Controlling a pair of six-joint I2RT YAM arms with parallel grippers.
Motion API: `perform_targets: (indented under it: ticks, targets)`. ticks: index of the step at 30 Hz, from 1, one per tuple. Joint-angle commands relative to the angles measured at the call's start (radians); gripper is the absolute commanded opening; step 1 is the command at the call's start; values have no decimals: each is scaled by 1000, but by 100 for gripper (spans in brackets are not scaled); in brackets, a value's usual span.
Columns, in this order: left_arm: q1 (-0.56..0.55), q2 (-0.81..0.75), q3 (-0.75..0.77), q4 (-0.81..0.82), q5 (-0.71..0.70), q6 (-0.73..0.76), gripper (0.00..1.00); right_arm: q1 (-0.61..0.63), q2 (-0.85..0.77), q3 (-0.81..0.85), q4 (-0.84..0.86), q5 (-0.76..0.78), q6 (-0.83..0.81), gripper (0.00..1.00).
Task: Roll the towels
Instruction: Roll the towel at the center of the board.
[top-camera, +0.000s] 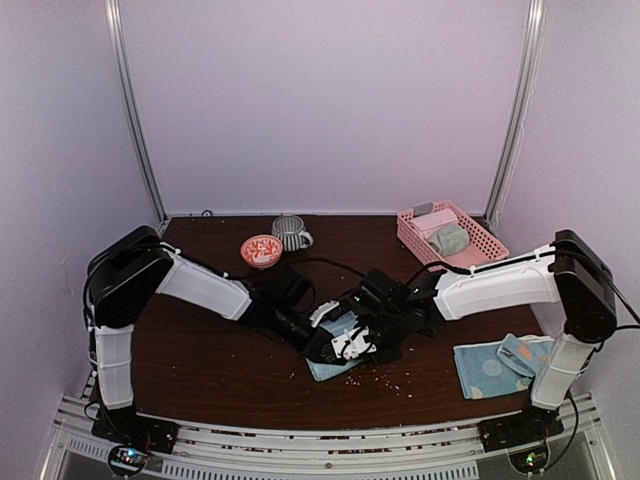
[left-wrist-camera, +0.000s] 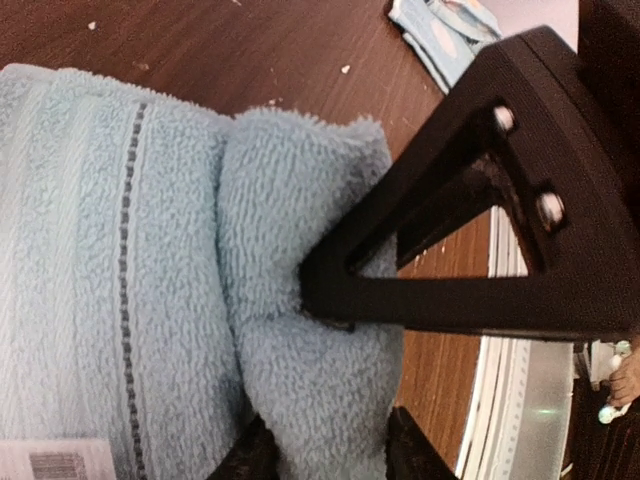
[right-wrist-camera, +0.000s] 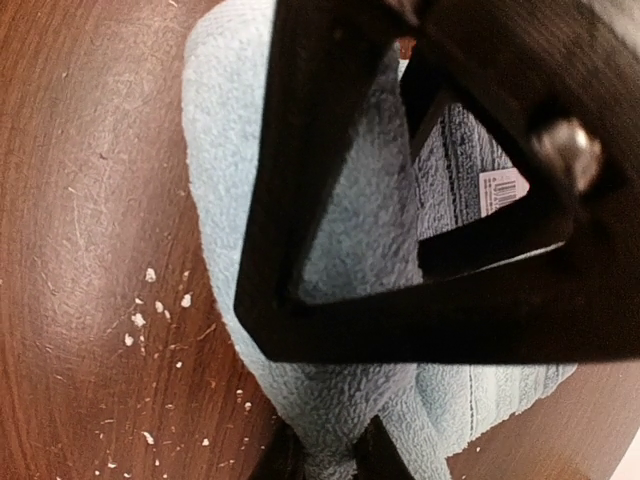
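A plain light blue towel (top-camera: 335, 350) with a white label lies at the table's middle front. My left gripper (top-camera: 335, 347) is opening at a rolled fold of it (left-wrist-camera: 310, 330). My right gripper (top-camera: 368, 345) is shut on the towel's near edge (right-wrist-camera: 340, 400), with the label (right-wrist-camera: 505, 188) showing behind its finger. A dotted blue towel (top-camera: 500, 365) lies flat at the front right. A grey-green towel (top-camera: 449, 238) and a pink one (top-camera: 436, 219) sit in the pink basket (top-camera: 478, 240).
A grey striped mug (top-camera: 290, 232) and a small orange patterned bowl (top-camera: 261, 250) stand at the back centre. White crumbs (right-wrist-camera: 150, 310) are scattered on the dark wood in front of the towel. The metal rail (top-camera: 320, 440) runs along the near edge.
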Motion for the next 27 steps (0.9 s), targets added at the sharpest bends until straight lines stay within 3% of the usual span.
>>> perform_targets:
  ticks: [1, 5, 13, 18, 22, 27]
  targets:
    - [14, -135, -67, -178, -151, 99, 42, 6, 44, 42, -247, -53, 22, 10]
    - [17, -272, -130, -196, -254, 118, 50, 5, 54, 122, -436, -157, 42, 10]
    - [5, -612, -280, -125, -505, 126, 51, -37, 242, 335, -697, -316, 33, 9]
    - [-122, -809, -355, -53, -638, 248, 52, -98, 421, 535, -838, -365, 45, 9]
    - [-249, -776, -330, -95, -710, 321, 52, -147, 569, 698, -923, -402, 60, 9]
    - [-344, -569, -210, -175, -796, 364, 56, -160, 647, 772, -923, -389, 97, 9]
